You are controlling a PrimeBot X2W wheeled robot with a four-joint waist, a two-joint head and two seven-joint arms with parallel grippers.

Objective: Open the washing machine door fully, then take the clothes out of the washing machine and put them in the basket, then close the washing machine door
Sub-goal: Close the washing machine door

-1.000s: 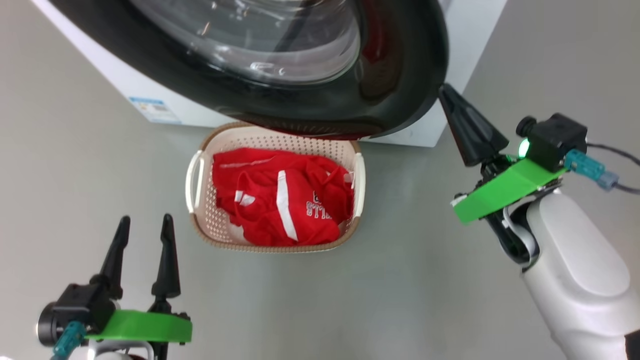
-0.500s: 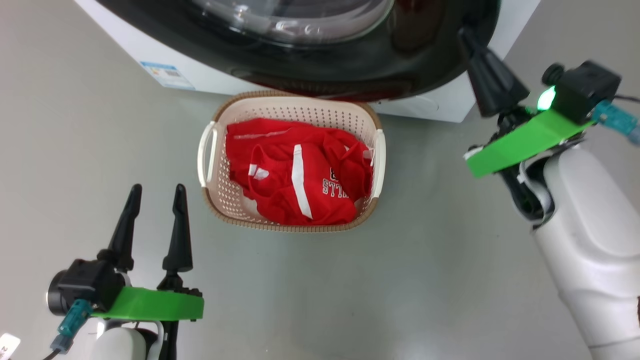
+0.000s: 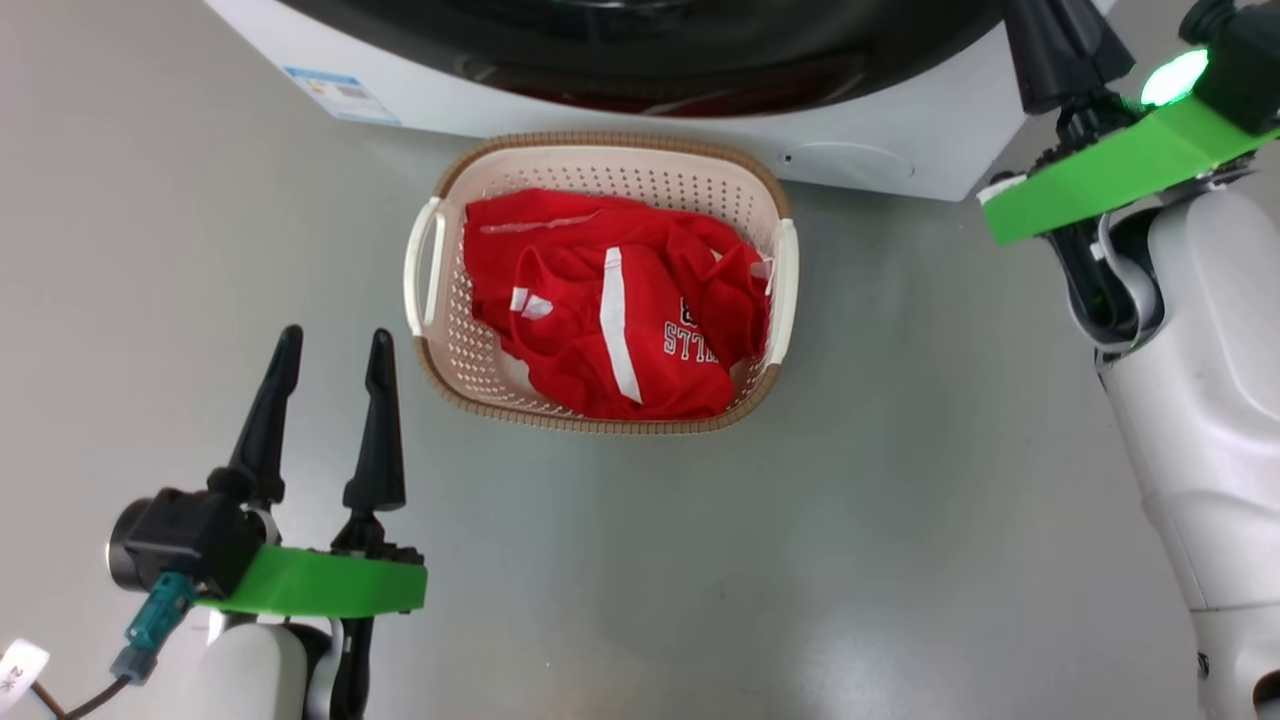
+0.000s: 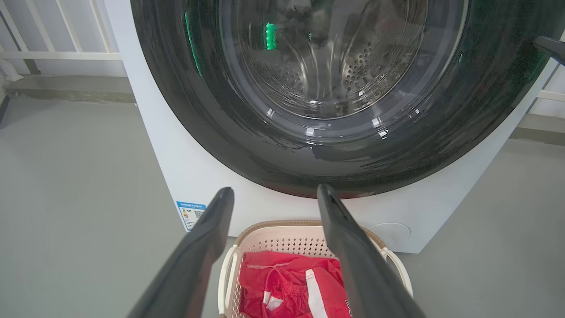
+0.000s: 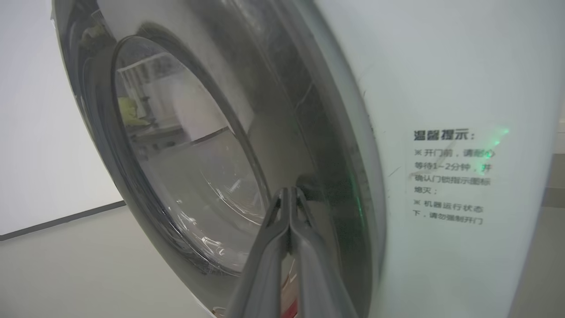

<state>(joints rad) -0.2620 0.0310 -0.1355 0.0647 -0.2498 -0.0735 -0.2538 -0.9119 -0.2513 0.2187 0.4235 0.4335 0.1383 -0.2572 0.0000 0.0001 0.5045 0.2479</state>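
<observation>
The washing machine (image 4: 145,132) is seen as a big white box standing on the grey floor (image 3: 800,560). Most of its front is taken up by the washing machine door (image 4: 326,79). The door's wide glossy black rim is laid flat against the front, and the perforated steel drum is made out through the bulging glass. Whether the door is latched cannot be told.

The basket (image 3: 600,425) is set on the floor just in front of the machine, below the door, with its far rim close to the white front. The clothes (image 3: 610,300) are heaped inside it, red fabric with white stripes and white lettering.

The right gripper (image 5: 288,191) is raised to the door's edge on the robot's right. Its fingers are clenched together with nothing between them, and their joined tip is placed at the black rim. Contact seems to be made there, though it cannot be told for certain. A green light (image 3: 1170,78) is lit on that wrist.

The left gripper (image 3: 335,335) is held low, to the left of the basket and apart from it. Its fingers are released and spread wide, nothing is grasped, and they are pointed towards the machine.

A blue sticker (image 3: 340,95) is fixed low on the front at the left and a round cap (image 3: 845,160) at the right. A printed notice (image 5: 450,176) is seen on the white panel beside the door.
</observation>
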